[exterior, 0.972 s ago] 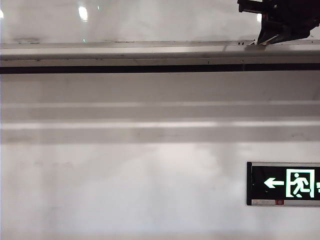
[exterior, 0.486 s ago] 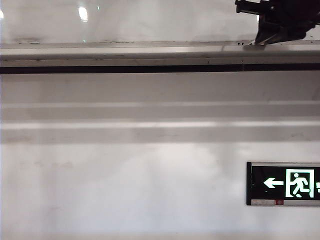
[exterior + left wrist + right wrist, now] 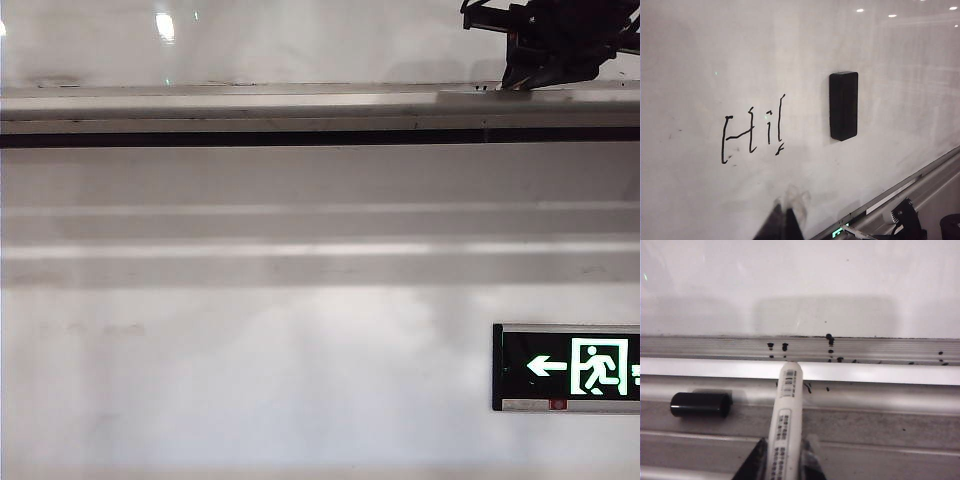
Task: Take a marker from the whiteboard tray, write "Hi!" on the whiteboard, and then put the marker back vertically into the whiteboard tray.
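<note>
A: While the right gripper (image 3: pixel 785 460) stays out of nothing's way, look closest first: its fingers are clamped on the marker (image 3: pixel 784 425), barrel pointing out toward the whiteboard tray (image 3: pixel 880 372).

B: And the far end of the marker sits over the tray's bright front lip. A loose black cap (image 3: pixel 701 404) lies on its side on the ledge, apart from the barrel.

A: So the step in hand, I judge, is returning the marker. "Hi!" (image 3: pixel 754 129) is already on the whiteboard (image 3: pixel 700 60), with a black eraser (image 3: pixel 843 106) stuck beside it.

B: To do it well, I'd keep the grip firm, tip the barrel upright, and lower it squarely into the channel so it doesn't skid off the lip.

A: What can't we see?

B: The marker's tip, whether it touches the tray, and whether the tray has any slot to stand it in. The left gripper (image 3: pixel 785 222) shows only as dark fingertips lying together, holding nothing. From the exterior view the right arm is cut off at the frame's upper corner.
</note>
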Available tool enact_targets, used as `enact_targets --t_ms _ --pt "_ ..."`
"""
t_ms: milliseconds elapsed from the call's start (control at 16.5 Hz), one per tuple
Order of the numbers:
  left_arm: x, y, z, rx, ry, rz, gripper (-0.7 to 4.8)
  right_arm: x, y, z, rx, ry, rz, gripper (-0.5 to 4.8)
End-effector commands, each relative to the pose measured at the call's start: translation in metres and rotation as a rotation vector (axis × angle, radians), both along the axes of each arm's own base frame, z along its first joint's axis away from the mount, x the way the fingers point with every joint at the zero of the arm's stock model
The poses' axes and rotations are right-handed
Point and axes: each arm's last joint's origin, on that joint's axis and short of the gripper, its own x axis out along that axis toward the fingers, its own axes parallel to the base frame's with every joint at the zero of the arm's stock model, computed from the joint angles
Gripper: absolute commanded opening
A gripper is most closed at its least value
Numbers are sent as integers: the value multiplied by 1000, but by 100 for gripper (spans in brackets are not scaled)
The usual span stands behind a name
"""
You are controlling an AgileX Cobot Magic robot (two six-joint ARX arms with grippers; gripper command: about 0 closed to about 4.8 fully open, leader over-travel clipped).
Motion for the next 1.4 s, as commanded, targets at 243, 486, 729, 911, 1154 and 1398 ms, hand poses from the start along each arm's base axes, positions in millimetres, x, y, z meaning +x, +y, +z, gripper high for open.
enact_targets --t_ms 243,486,729,911,1154,1398 --pt "-2 1 3 -13 -16 -4 -5 -3 -1 4 5 4 5 125" --pt "-2 1 3 -13 -16 -4 -5 -4 -1 6 6 1 8 244" --pt "-2 1 3 -13 -16 -4 -5 -4 0 9 16 -20 31 244" --pt "-2 1 3 -13 -16 -4 -5 -4 1 12 22 -26 59 244" --pt "-2 1 3 -13 -16 -4 -5 -3 1 19 29 -45 75 244" --pt "-2 1 3 -13 -16 -4 -5 -3 2 23 33 -60 75 244"
